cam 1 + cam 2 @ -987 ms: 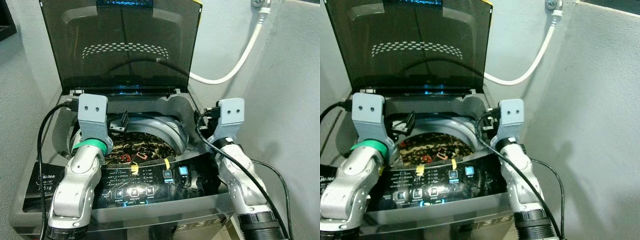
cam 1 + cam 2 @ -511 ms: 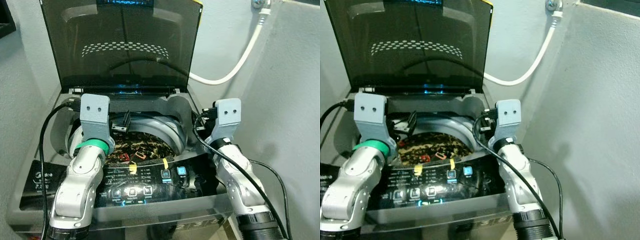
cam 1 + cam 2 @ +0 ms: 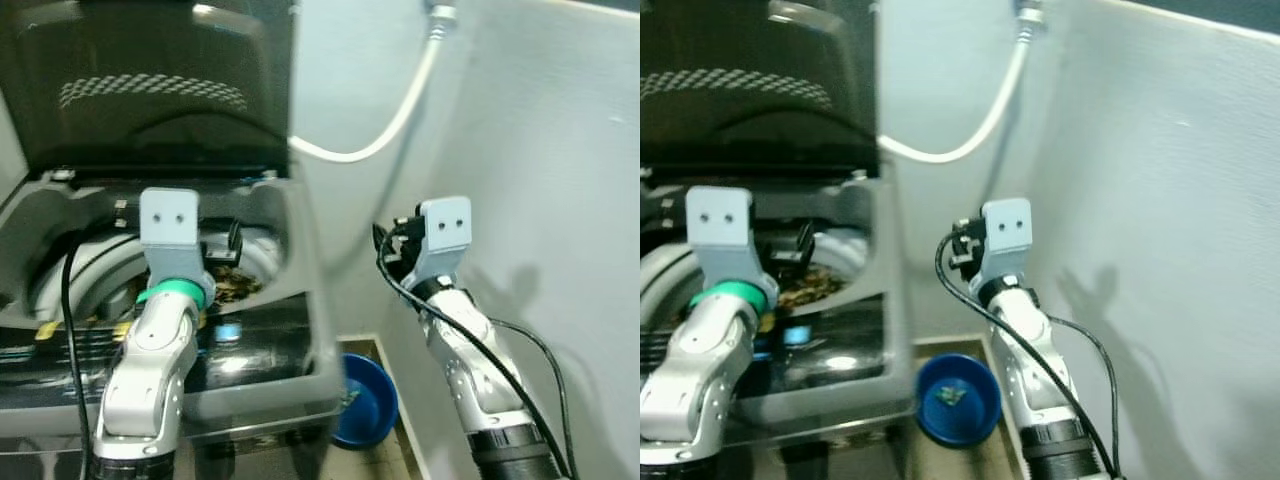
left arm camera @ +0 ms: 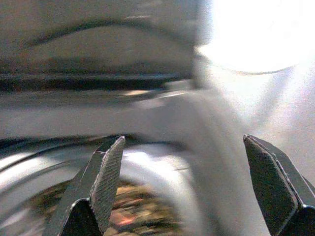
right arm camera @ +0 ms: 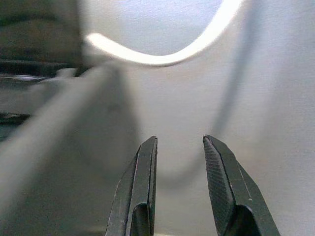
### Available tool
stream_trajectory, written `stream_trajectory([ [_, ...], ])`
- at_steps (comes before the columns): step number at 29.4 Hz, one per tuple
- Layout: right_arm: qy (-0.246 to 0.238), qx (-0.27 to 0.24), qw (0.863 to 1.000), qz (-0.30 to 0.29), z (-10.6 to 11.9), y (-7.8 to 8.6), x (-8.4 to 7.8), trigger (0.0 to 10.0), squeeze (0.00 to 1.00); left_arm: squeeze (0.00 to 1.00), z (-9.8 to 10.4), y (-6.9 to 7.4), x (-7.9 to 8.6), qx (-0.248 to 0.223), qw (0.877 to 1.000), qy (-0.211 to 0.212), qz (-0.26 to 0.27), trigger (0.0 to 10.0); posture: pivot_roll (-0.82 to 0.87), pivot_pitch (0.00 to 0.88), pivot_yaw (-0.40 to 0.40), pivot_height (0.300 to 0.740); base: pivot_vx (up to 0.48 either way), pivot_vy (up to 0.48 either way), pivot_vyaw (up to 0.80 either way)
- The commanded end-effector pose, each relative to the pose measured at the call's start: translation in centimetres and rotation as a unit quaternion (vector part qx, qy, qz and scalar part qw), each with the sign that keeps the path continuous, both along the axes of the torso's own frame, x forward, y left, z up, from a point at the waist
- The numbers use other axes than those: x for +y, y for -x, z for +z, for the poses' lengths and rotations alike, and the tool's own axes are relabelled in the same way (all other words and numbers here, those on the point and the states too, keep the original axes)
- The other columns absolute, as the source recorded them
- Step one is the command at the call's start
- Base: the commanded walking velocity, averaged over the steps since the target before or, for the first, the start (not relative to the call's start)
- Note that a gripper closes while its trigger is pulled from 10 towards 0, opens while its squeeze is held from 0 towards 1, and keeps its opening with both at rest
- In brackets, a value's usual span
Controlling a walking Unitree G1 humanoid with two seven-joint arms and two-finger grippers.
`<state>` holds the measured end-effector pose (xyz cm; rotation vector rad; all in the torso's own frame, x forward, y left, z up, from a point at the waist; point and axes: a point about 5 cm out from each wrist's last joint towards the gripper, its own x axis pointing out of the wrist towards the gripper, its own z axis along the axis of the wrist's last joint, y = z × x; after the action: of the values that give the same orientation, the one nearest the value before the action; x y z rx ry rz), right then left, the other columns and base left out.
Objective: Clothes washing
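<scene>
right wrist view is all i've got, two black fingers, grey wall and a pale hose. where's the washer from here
Observer: The washing machine stands to the robot's left of the right end effector, which hangs beside it over the gap by the wall.
Operator: lid up or down
Observer: Up. The dark lid stands open behind the drum.
Operator: anything in the drum
Observer: Yes, patterned clothes lie inside, just beyond the left end effector, whose fingers are spread wide.
Operator: what's under my arm
Observer: A blue basin sits on the floor between the washer and the wall.
</scene>
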<state>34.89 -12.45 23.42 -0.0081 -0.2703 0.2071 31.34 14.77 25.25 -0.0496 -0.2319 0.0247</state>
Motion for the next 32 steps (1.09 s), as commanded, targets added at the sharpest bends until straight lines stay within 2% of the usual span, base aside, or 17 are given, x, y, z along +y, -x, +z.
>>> stream_trajectory([
  [1,-0.001,0.002,1.0,0.001,-0.15,0.05,0.23,10.0,0.0,0.0,-0.16,0.03,0.47,0.004,1.0,0.007,0.007,10.0,-0.01,0.043,-0.008,0.74,0.0,0.48,0.0],
  [7,-0.001,0.002,1.0,0.004,-0.1,0.06,0.33,10.0,0.0,0.0,-0.11,0.07,0.49,0.003,1.0,0.008,0.007,10.0,-0.01,0.043,-0.009,0.74,0.0,0.48,0.0],
  [14,-0.002,0.002,1.0,0.006,-0.03,0.04,0.38,10.0,0.0,0.0,-0.15,0.13,0.66,0.0,1.0,-0.006,0.015,10.0,-0.01,0.041,-0.009,0.74,0.0,0.0,0.0],
  [19,-0.002,0.002,1.0,0.009,-0.02,0.08,0.59,10.0,0.0,0.0,-0.13,0.07,0.83,0.002,1.0,-0.002,0.018,10.0,-0.01,0.037,-0.01,0.74,0.0,0.0,0.0],
  [26,-0.001,0.0,1.0,0.013,0.04,0.1,0.74,10.0,0.0,0.0,-0.13,0.05,0.92,0.003,1.0,-0.001,0.02,10.0,-0.01,0.025,-0.012,0.74,0.0,0.411,0.0],
  [32,0.001,-0.002,1.0,0.015,0.06,0.1,0.8,10.0,0.0,0.0,-0.13,0.13,0.95,-0.001,1.0,-0.007,0.02,10.0,-0.01,0.015,-0.011,0.74,0.0,0.0,0.0],
])
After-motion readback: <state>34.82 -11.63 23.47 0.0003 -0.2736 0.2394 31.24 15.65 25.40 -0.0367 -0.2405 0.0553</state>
